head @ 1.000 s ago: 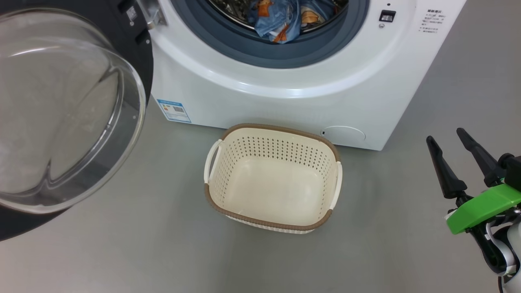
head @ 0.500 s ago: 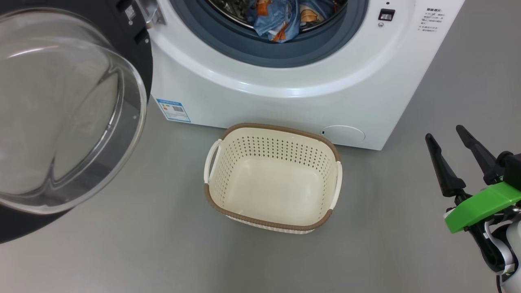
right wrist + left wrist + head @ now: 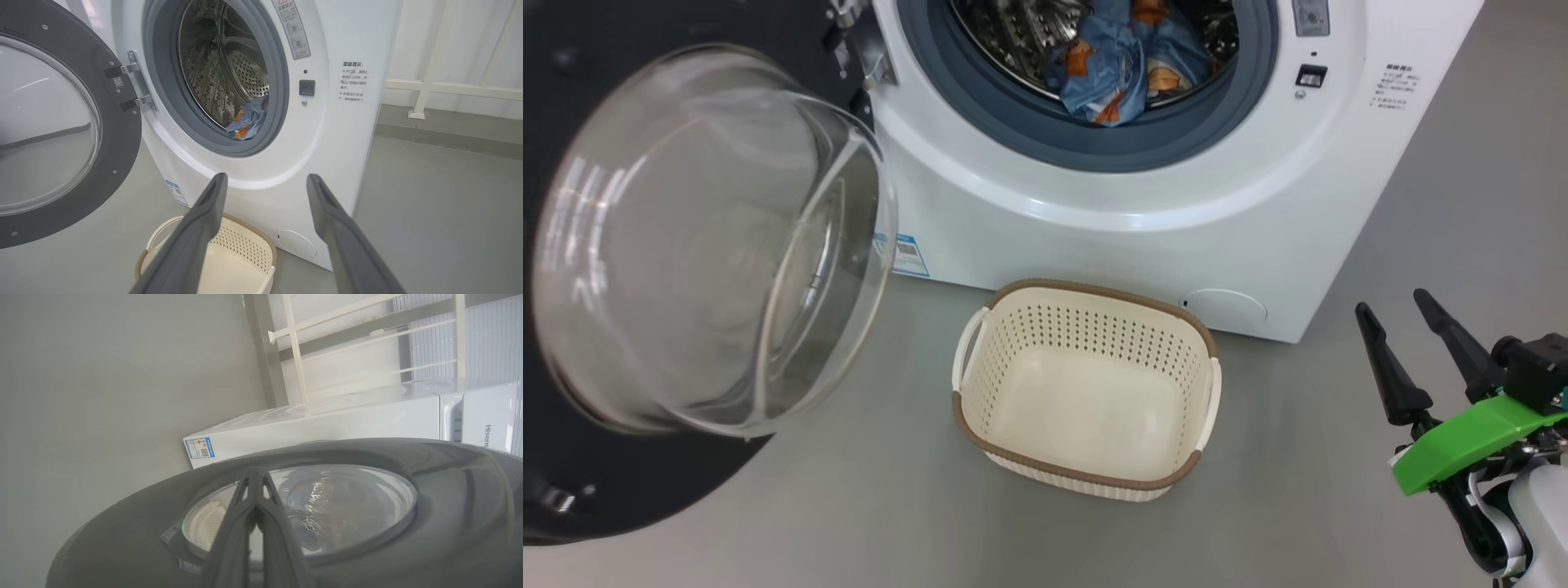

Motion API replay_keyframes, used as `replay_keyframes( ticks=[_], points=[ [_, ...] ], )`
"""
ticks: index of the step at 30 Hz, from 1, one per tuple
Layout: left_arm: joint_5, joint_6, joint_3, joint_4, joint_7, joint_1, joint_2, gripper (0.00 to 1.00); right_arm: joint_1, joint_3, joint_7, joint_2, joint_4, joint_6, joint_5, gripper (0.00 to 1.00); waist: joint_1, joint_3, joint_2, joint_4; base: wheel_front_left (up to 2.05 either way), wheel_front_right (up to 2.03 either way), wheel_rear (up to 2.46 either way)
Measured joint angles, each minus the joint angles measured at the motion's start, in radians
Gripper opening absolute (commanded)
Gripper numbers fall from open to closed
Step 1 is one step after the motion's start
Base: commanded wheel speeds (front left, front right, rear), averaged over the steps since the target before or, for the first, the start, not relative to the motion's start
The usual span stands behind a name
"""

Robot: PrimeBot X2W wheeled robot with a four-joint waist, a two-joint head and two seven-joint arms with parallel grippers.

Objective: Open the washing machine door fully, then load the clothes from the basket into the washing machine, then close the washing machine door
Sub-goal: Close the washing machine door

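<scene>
The clothes (image 3: 1123,69): light blue fabric w/ orange-brown figures, bunched in a heap inside the steel drum (image 3: 1013,33), low at its front, just behind the grey seal (image 3: 980,106). The washing machine (image 3: 1111,245): big white front-loader, round opening uncovered, blue label (image 3: 907,255) at its lower left front corner. The washing machine door (image 3: 711,245): swung out on the hinge (image 3: 870,61) at the opening's left side and standing open to my left. Its clear glass bowl bulges toward my head cam, w/ a wide black ring around it. The basket (image 3: 1094,292): cream, perforated, brown rim, upright on the grey floor (image 3: 1298,457) just in front of the machine, near it but apart. Its bare bottom shows.

My left jaws: shut, gripping nothing. Their fingers (image 3: 233,539) are pressed tip to tip, seen in the L wrist cam against the door's outer black ring & glass. I can't tell if they touch the door.

My right jaws: spread wide, holding nothing. Their fingers (image 3: 1388,367) hang over the floor at my lower right, well right of the basket, off the machine's right front corner, tips toward the machine. In the R wrist cam the basket sits low by the fingers & the drum opening is above them.
</scene>
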Motion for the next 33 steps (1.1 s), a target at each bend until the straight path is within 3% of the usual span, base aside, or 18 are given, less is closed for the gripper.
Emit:
replay_keyframes(
  ticks=[6, 11, 18, 25, 33],
  points=[
    [-0.006, 0.000, -0.039, -0.104, 0.118, 0.105, -0.011, 0.00, 0.002, 0.006, -0.023, 0.016, 0.030, 0.000, 0.016, 1.00, -0.0001, -0.042, 0.0000, 0.015, 0.00, 0.00, 0.00],
    [-0.052, 0.012, -0.057, -0.249, 0.214, 0.180, -0.065, 0.00, 0.022, 0.020, -0.042, 0.034, 0.058, 0.000, 0.036, 1.00, -0.0001, -0.079, 0.0000, 0.025, 0.00, 0.00, 0.00],
    [-0.062, 0.076, -0.103, -0.510, 0.311, 0.318, -0.109, 0.00, 0.022, 0.038, -0.053, 0.042, 0.073, 0.000, 0.047, 1.00, -0.0001, -0.118, 0.0000, 0.020, 0.00, 0.00, 0.00],
    [-0.108, 0.170, -0.129, -0.789, 0.355, 0.438, -0.179, 0.00, 0.022, 0.036, -0.064, 0.043, 0.082, 0.000, 0.051, 1.00, 0.0000, -0.126, 0.0000, -0.015, 0.00, 0.00, 0.00],
    [-0.108, 0.210, -0.170, -0.912, 0.353, 0.452, -0.222, 0.00, 0.022, 0.037, -0.073, 0.059, 0.091, 0.000, 0.057, 1.00, 0.0001, -0.121, 0.0000, -0.065, 0.00, 0.00, 0.00]
  ],
)
